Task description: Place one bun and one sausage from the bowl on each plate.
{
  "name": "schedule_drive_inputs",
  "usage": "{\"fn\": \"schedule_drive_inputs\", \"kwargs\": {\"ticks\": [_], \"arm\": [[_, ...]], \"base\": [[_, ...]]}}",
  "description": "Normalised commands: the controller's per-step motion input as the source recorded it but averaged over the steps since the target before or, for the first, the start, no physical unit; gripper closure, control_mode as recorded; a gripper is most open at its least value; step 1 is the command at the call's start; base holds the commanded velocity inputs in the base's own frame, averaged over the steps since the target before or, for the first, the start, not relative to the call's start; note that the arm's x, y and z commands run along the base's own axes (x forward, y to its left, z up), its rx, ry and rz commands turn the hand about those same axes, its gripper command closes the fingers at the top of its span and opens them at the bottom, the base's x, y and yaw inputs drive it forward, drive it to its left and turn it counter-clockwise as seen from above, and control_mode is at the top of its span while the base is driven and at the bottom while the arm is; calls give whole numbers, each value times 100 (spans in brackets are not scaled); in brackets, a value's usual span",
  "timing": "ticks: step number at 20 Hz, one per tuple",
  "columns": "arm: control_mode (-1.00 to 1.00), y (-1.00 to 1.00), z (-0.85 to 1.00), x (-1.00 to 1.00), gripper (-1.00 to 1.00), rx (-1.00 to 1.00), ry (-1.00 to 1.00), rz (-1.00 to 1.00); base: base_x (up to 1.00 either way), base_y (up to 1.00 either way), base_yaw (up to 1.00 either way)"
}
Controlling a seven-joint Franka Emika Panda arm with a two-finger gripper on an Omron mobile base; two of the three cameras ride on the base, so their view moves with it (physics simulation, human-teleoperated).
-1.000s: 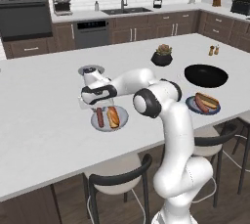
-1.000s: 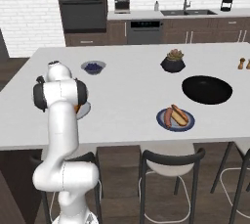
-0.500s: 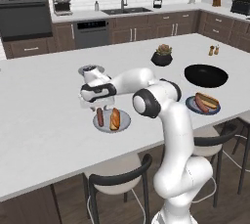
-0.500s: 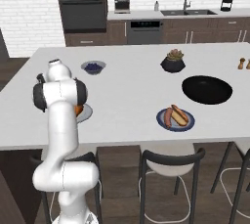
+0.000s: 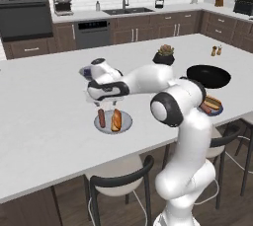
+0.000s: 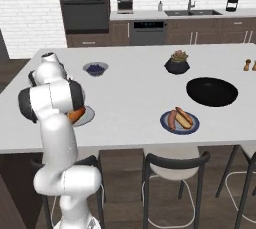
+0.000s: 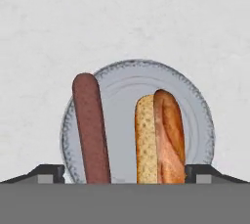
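1. Seemingly the task is at its end: the jaws [image 7: 125, 176] stand spread wide with nothing between them, hanging directly over the pale grey plate [image 7: 193, 103], well clear of its contents.
2. Below the jaws, on that plate, a sausage [image 7: 91, 127] lies toward one fingertip and a bun [image 7: 160, 137] toward the other, side by side with bare plate between them.
3. Well away from the jaws, further along the bench [image 5: 44, 121], the blue-rimmed plate [image 6: 192, 125] already carries its own sausage [image 6: 173, 119] and bun [image 6: 184, 117], touching or nearly so.
4. The black bowl [image 6: 212, 91] sits beyond that second plate, far from the jaws; its inside looks dark and bare from both base views, though I cannot rule out something small in it.
5. So, by my judgement, both plates hold one of each and nothing is left to carry; only pulling the arm clear remains.
6. Far from the jaws stand a small bowl of berries [image 6: 95, 68], a potted succulent [image 6: 177, 62] and two little shakers [image 6: 249, 65].
7. No brand, label or readable writing appears anywhere on the plates, bowl, food or bench.
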Motion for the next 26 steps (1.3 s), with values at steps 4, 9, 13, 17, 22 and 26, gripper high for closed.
{"fn": "schedule_drive_inputs", "kwargs": {"ticks": [4, 9, 13, 17, 22, 26], "arm": [[-100, -63, 100, -100, -100, 13, -43, 0], [-100, -99, 72, -83, -100, 14, -14, -13], [-100, -100, 44, -35, -100, 17, 4, -23], [-100, -100, 17, -33, -100, 13, 14, -25], [-100, -100, 0, -49, -100, 9, 19, -27], [-100, -100, 0, -44, -100, 4, 25, -28]], "base": [[0, 0, 0], [0, 0, 0], [0, 0, 0], [0, 0, 0], [0, 0, 0], [0, 0, 0]]}}
